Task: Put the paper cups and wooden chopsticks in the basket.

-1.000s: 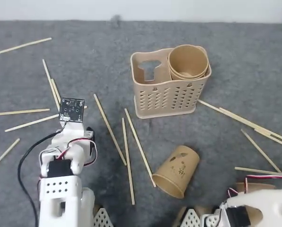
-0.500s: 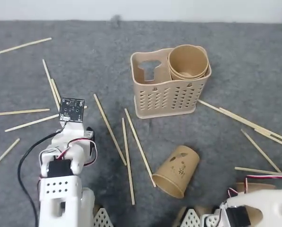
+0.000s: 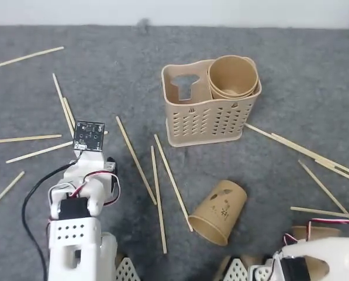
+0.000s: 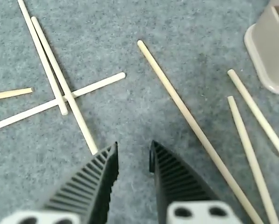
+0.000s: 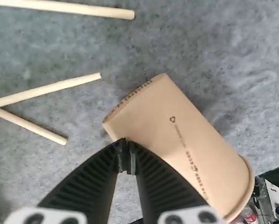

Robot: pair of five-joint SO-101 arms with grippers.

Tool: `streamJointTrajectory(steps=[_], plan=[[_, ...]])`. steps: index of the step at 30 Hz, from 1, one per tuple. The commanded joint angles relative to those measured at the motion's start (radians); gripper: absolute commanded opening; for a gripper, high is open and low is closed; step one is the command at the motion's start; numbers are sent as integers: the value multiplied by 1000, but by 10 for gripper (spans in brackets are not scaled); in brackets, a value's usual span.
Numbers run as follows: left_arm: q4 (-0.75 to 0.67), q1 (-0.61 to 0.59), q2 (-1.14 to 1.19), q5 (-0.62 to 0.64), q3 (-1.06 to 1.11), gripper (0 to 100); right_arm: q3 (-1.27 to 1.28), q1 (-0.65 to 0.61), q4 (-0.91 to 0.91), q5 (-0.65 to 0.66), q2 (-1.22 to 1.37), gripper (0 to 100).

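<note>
The tan basket (image 3: 186,105) stands mid-table with stacked paper cups (image 3: 232,75) in its right compartment. Another paper cup (image 3: 220,212) lies on its side in front of it. Wooden chopsticks (image 3: 135,159) are scattered over the grey carpet. My left gripper (image 4: 133,156) hovers open, by a narrow gap, over bare carpet between crossed chopsticks (image 4: 60,88) and a long chopstick (image 4: 186,116). My right gripper (image 5: 126,156) is shut, its tips at the base end of a third cup (image 5: 176,140) lying on its side; that cup (image 3: 314,232) peeks out under the right arm.
More chopsticks lie at the far left (image 3: 63,105) and along the right (image 3: 303,151). Two sticks (image 5: 46,89) lie close to the right gripper's cup. A corner of the basket (image 4: 270,51) shows in the left wrist view.
The right arm's white body has sunk slightly toward the near edge in the high view. The left arm, the cups and the chopsticks have not moved.
</note>
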Motion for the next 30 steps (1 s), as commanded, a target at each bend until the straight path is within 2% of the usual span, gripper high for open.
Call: streamJointTrajectory(steps=[1, 15, 22, 30], plan=[[-26, 2, -17, -8, -4, 104, -49, -7, -16, 9, -8, 9], [-26, 2, -17, -8, -4, 104, -52, -130, -38, 5, 22, 8], [-26, 2, -17, -8, -4, 104, -54, -136, -105, -11, 54, 8], [-26, 2, -17, -8, -4, 104, -157, -162, -10, -38, -28, 8]])
